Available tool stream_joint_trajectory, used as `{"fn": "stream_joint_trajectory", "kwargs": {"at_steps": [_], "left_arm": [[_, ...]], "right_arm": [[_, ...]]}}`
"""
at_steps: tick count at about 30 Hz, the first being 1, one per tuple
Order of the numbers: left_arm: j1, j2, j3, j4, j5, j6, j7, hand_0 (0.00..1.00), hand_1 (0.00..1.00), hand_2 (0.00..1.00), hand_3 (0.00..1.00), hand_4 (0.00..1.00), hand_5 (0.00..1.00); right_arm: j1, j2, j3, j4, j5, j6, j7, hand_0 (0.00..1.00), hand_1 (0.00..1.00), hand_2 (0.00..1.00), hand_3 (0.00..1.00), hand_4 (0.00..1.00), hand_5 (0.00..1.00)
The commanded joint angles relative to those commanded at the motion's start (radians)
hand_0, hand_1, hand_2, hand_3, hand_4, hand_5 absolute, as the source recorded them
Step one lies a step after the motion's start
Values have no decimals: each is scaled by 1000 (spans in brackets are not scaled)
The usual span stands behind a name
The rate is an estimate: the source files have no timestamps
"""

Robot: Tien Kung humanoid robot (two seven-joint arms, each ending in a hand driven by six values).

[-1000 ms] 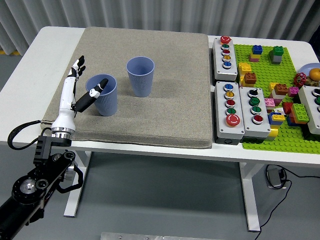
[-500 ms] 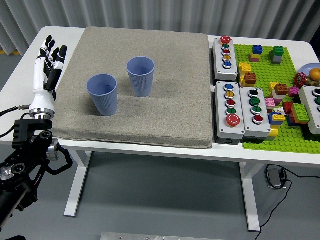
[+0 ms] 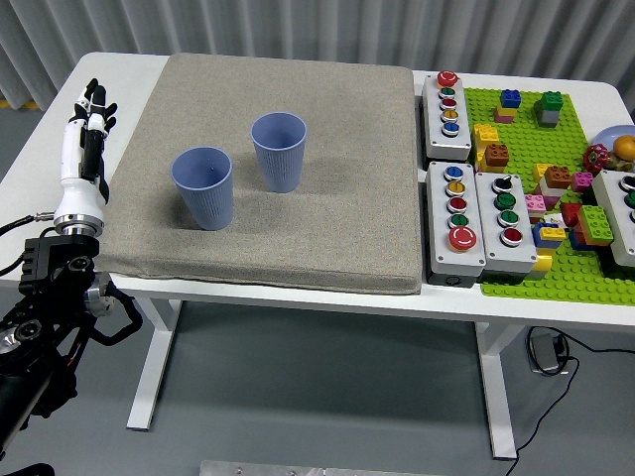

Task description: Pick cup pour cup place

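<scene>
Blue cups upright on the mat, near cup (image 3: 203, 186) right of the left hand (image 3: 84, 139), far cup (image 3: 279, 150) beyond it, fingers straight and empty, apart from both

bowl (image 3: 617, 138) cut off at right edge

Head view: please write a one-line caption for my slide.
Two blue ribbed plastic cups stand upright on a grey mat; the robot's left hand is open beside it.
</scene>
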Motion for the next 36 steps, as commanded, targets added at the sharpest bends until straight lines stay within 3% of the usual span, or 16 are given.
{"fn": "stream_joint_trajectory", "kwargs": {"at_steps": [2, 6, 10, 12, 28, 36], "left_arm": [[-1, -9, -3, -13, -27, 33, -31, 913, 905, 998, 998, 774, 997], [-1, -42, -20, -47, -167, 180, -170, 899, 895, 998, 998, 771, 998], [5, -60, -27, -84, -218, 277, -252, 890, 883, 998, 998, 766, 998], [5, -62, -28, -88, -207, 282, -255, 890, 883, 998, 998, 766, 998], [23, -61, -24, -51, -136, 192, -175, 894, 879, 998, 998, 776, 998], [38, -54, -9, -64, -97, 166, -149, 890, 875, 998, 998, 771, 998]], "right_arm": [[1, 0, 2, 0, -4, 1, 0, 688, 652, 582, 578, 2, 157], [2, 0, 3, 0, -7, 1, 1, 688, 652, 582, 577, 2, 159], [2, 1, 3, 0, -11, 2, 1, 688, 652, 582, 577, 2, 158], [1, 1, 3, -1, -11, 2, 1, 688, 652, 582, 577, 2, 158], [-6, 3, 8, 1, -18, 3, 1, 688, 652, 582, 577, 2, 156], [-10, 2, 8, 1, -20, 4, 0, 688, 652, 582, 578, 2, 157]]}}
